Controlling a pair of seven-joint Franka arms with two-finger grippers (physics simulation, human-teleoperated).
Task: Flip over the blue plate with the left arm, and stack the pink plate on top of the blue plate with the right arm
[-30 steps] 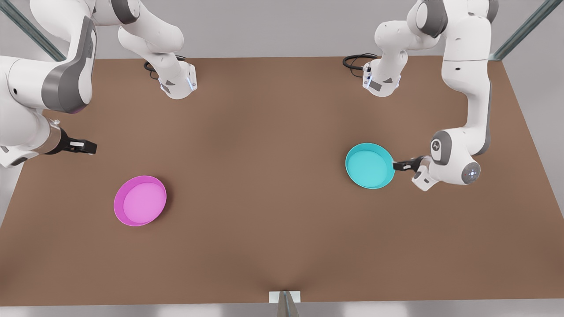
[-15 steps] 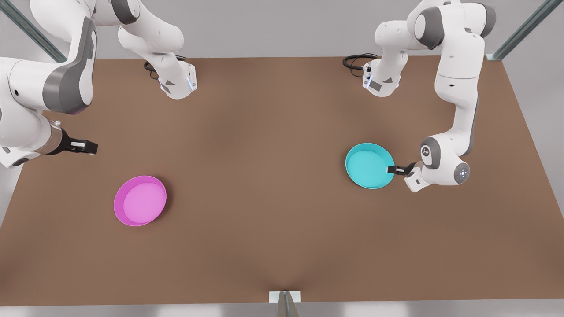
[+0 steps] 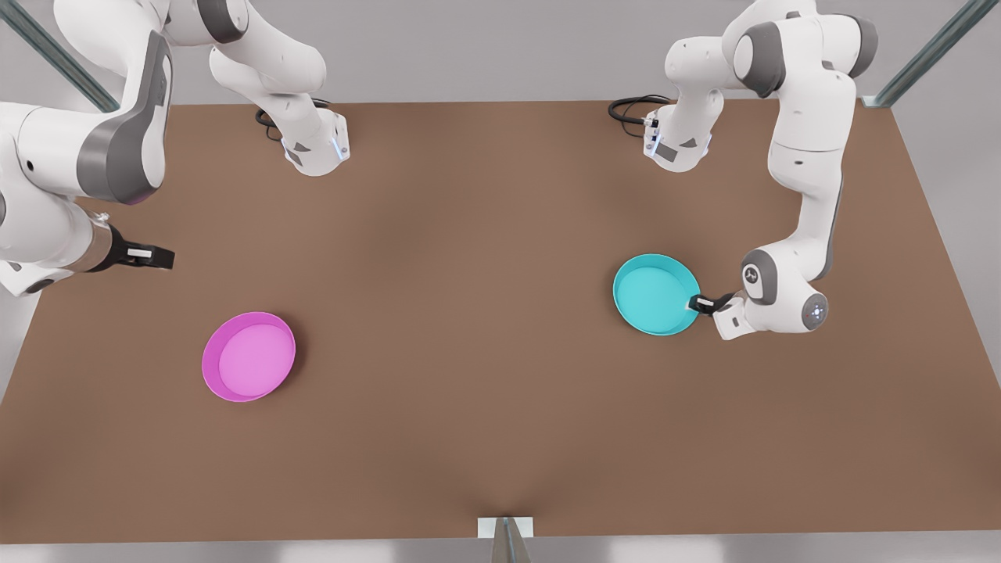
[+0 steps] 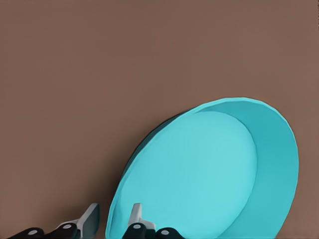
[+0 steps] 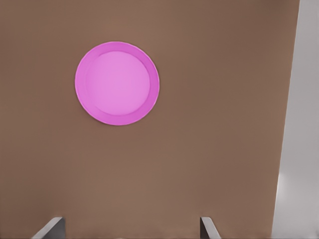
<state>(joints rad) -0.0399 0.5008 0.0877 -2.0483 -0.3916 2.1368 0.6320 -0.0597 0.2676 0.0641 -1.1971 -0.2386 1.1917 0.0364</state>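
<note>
The blue plate (image 3: 655,294) sits rim-up on the counter (image 3: 485,313). The left gripper (image 3: 696,303) has its jaws spread astride the rim, the best hold on light, stiff, likely slippery plastic. The right gripper (image 3: 152,256) waits, jaws spread, near the pink plate (image 3: 249,356).

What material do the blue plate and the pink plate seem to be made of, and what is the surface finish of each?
The blue plate looks like moulded plastic, smooth and matte: one even cyan colour, thin raised rim, no sharp highlights. The pink plate looks like the same kind of plastic, also matte, with a lighter pink inside. In rendered pictures this remains a guess. The left claw stands open astride the blue plate's rim.
</note>
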